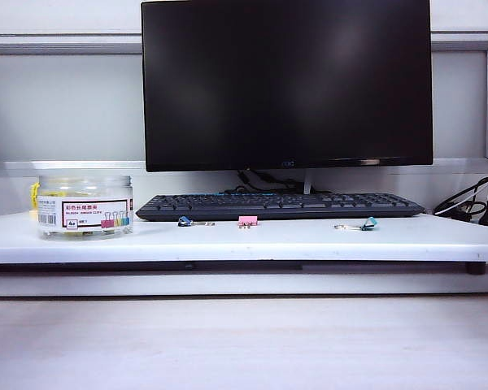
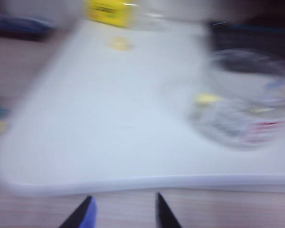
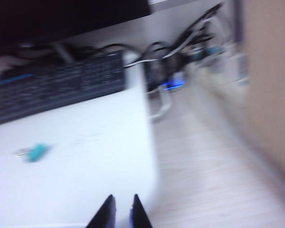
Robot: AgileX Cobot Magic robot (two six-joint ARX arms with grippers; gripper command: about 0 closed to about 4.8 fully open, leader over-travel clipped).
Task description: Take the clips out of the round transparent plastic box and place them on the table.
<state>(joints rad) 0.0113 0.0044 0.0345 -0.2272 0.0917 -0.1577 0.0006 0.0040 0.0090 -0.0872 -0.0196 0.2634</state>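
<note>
Honestly, you're already partway through this one as far as I can tell. The round transparent plastic box (image 1: 85,207) is sitting upright on the left end of the white worktop (image 1: 309,237), and you can see the yellow clips (image 1: 65,195) still packed inside it behind the label. No yellow clip is lying out on the worktop in the exterior view; what's out there is a blue clip (image 1: 185,221), a pink clip (image 1: 247,220) and a teal clip (image 1: 368,224), lined up just in front of the black keyboard (image 1: 281,205) under the monitor (image 1: 286,81). Neither arm shows in the exterior view. In the blurry wrist views, your left gripper (image 2: 122,209) hangs off the worktop's near edge with jaws parted and nothing between them, the box well ahead of it. Your right gripper (image 3: 121,211) sits by the right-hand corner, jaws nearly together and holding nothing. So basically every clip still in the box has to come out; I can't tell if there's a lid on.
</note>
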